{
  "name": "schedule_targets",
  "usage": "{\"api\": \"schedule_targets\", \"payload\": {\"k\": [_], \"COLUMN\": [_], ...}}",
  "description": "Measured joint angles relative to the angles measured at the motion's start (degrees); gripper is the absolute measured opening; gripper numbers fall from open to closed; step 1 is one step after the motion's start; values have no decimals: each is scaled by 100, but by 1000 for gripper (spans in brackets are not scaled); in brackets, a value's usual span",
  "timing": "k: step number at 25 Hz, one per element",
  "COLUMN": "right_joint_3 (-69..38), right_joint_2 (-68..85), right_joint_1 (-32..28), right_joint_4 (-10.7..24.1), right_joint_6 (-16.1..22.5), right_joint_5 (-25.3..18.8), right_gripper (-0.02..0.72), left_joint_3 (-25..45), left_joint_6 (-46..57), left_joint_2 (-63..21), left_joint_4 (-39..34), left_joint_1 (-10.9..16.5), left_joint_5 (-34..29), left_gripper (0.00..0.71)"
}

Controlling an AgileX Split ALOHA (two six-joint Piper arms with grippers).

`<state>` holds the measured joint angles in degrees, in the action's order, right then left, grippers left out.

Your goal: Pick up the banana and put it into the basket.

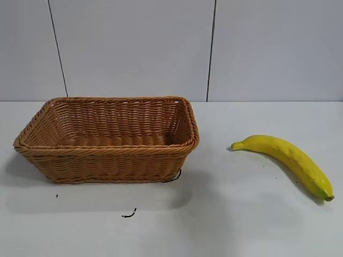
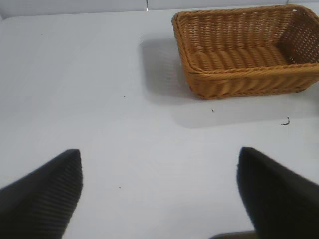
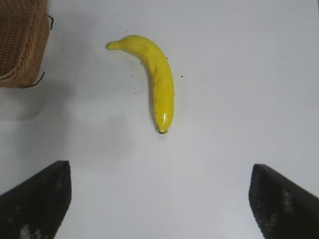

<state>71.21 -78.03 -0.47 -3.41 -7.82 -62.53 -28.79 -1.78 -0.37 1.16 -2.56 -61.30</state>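
The right gripper point(image 3: 159, 199) is held above the white table point(image 1: 236, 214), fingers spread wide and holding nothing, with the banana point(image 3: 152, 79) lying flat beyond them. The left gripper point(image 2: 159, 194) is likewise spread and unloaded over bare tabletop. The banana is seen right of the basket point(image 1: 107, 152), well apart, with open surface between them.

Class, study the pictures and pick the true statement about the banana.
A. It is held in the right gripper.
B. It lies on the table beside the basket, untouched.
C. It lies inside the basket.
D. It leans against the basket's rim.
B: the banana lies flat on the white table, apart from the empty basket, and the open right gripper hangs clear of it.
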Motion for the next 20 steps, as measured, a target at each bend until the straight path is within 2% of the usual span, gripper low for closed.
{"api": "schedule_targets", "payload": {"k": [7, 16, 20], "right_joint_3": [436, 436, 454], "right_joint_2": [-1319, -2456, -2929], "right_joint_1": [0, 0, 0], "right_joint_4": [-159, -227, -403], "right_joint_6": [-679, -843, -857], "right_joint_5": [20, 808, 1165], "right_gripper": [656, 644, 644], "left_joint_3": [0, 0, 0], "left_joint_6": [0, 0, 0], "left_joint_2": [0, 0, 0], "left_joint_4": [0, 0, 0], "left_joint_1": [0, 0, 0], "left_joint_5": [0, 0, 0], "left_gripper": [635, 635, 635]}}
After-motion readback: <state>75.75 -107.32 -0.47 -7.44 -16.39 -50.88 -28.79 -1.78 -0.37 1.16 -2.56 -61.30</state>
